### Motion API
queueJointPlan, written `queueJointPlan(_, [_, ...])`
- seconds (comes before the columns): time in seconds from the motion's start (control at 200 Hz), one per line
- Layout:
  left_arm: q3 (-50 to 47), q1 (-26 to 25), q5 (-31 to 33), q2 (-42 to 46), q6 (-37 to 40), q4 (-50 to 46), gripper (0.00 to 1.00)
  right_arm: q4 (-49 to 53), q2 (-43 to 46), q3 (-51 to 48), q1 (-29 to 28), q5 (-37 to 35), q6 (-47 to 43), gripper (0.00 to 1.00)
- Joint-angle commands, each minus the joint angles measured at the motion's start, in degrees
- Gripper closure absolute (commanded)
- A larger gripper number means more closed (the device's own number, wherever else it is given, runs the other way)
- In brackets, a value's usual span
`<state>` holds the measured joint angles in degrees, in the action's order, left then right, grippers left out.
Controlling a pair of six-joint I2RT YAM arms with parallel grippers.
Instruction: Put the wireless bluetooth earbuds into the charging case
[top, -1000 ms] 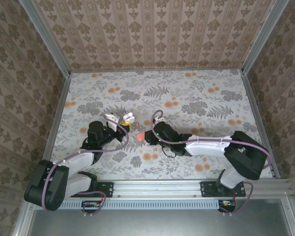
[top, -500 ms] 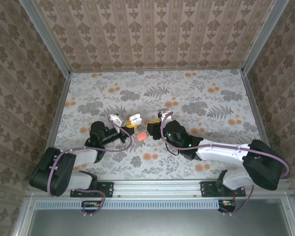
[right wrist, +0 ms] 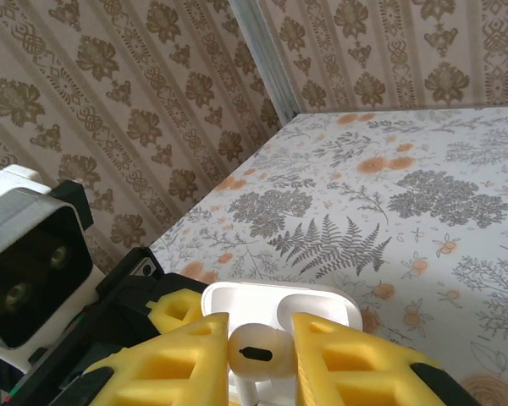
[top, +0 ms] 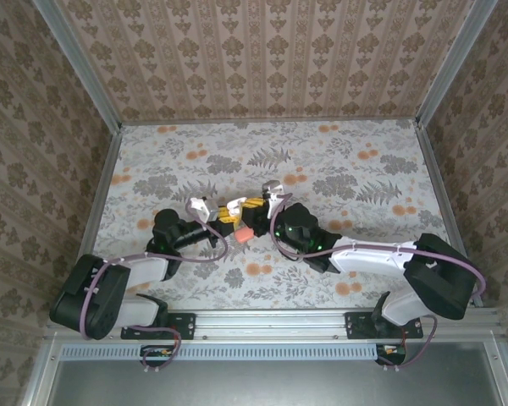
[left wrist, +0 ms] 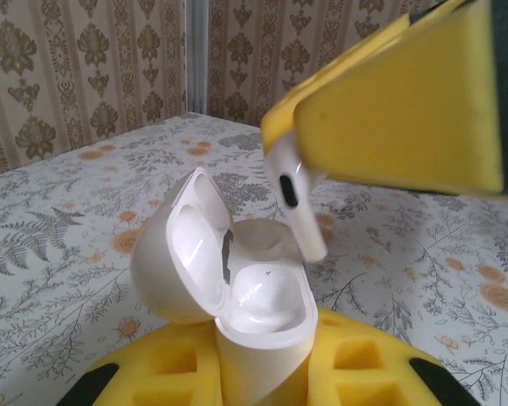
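risk: earbud (left wrist: 295, 188) clamped in right fingers (left wrist: 389, 110) hangs tilted over the open charging case (left wrist: 262, 313) clamped in left fingers (left wrist: 178, 376), so the stem may catch the rim.

White, glossy, rounded plastic charging case (left wrist: 267, 326): held upright between the yellow foam pads of the left claw (left wrist: 262, 385), with the lid (left wrist: 179, 254) swung open to the left and the whitish interior exposed. White stemmed plastic earbud (left wrist: 292, 182): clamped at its head by the right claw (right wrist: 259, 338), stem angled downward, positioned just above the open case and not seated.
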<state>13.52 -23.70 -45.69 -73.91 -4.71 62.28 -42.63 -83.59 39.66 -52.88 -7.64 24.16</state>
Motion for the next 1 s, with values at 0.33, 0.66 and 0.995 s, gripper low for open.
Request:
queueJointPlan(0.33, [1.6, -0.5, -0.6, 2.0, -0.8, -0.4, 0.87, -9.7, -4.7, 2.6, 0.0, 3.5, 2.0, 0.78])
queueJointPlan(0.66, [1.8, -0.4, -0.8, 1.6, -1.9, -0.2, 0.87, -10.6, -5.3, 3.4, -0.1, 3.2, 1.3, 0.78])
queueJointPlan(0.995, [2.2, -0.3, -1.1, 2.0, -5.2, 2.1, 0.87, -12.3, -7.5, 3.2, -0.2, 2.4, 1.5, 0.78])
